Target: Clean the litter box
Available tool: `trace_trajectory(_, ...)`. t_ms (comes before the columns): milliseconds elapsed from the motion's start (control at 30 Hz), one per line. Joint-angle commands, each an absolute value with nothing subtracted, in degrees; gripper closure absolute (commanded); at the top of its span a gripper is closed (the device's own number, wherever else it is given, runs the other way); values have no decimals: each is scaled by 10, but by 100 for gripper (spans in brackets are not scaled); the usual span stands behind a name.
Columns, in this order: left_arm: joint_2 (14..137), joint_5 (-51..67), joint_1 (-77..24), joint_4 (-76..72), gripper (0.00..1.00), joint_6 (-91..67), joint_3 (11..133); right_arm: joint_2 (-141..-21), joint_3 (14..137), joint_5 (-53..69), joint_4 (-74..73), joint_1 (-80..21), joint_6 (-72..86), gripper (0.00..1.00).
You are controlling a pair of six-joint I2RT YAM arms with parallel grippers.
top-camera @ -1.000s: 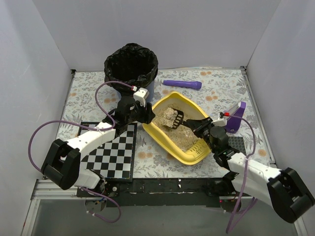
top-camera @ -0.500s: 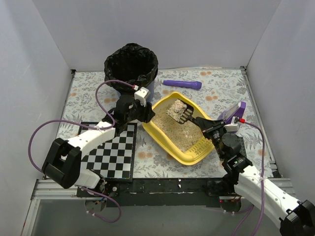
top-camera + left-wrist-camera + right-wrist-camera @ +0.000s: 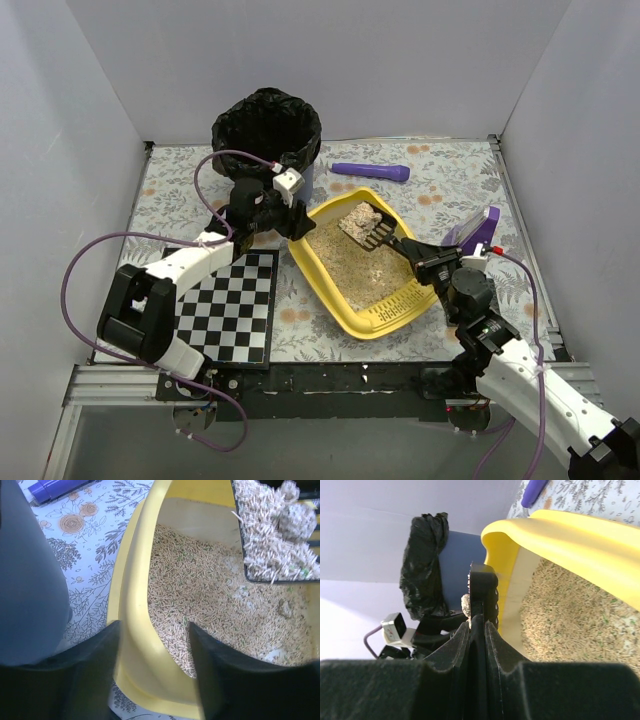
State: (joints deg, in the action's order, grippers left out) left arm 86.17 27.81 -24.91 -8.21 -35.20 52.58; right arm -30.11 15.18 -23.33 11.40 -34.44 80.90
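Observation:
The yellow litter box (image 3: 318,283) lies mid-table and holds beige litter. My left gripper (image 3: 288,226) straddles its far-left wall: in the left wrist view one finger (image 3: 85,675) is outside the yellow wall (image 3: 135,630) and the other (image 3: 225,675) is inside on the litter, opening around it. My right gripper (image 3: 427,263) is shut on the handle of the black slotted scoop (image 3: 366,228). The scoop hangs above the litter at the box's far end with a clump and loose litter on it (image 3: 272,535). In the right wrist view the shut fingers (image 3: 460,645) pinch the handle edge-on.
A blue bin with a black bag (image 3: 266,130) stands just behind the left gripper and also shows in the right wrist view (image 3: 427,570). A purple cylinder (image 3: 370,171) lies far centre. A checkerboard (image 3: 230,305) lies near left. A purple-and-white object (image 3: 480,232) stands right of the box.
The scoop has risen out of the litter with a clump and moved toward the far end. The left gripper has shifted away from me with the box's corner, and the box has turned slightly.

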Motion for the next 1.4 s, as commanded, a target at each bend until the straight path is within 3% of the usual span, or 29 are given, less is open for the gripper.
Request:
trace_trajectory(0,853,305,-250,-67,27,-330,559,-283,194,-251,134,-347,854,99)
trace_trajectory(33,849,303,-250,-62,10,-334,563,-282,192,-254,138,-347,855,99)
trace_trajectory(67,846,300,-250,-58,2,-338,569,-282,192,-254,140,-346,857,99)
trace_trajectory(333,766,281,-250,-46,2,-507,557,-226,161,-242,126,-346,857,99)
trace_trajectory(500,673,271,-258,-138,2,-667,457,-173,80,-236,250,-347,853,99)
trace_trajectory(733,578,233,-266,-127,2,-777,389,-205,48,-194,342,-346,853,99)
trace_trajectory(933,525,247,-268,-77,2,-789,369,-253,-22,-184,526,-346,864,99)
trace_trajectory(1367,510,239,-269,-34,2,-774,366,-272,-47,-178,588,-346,907,99)
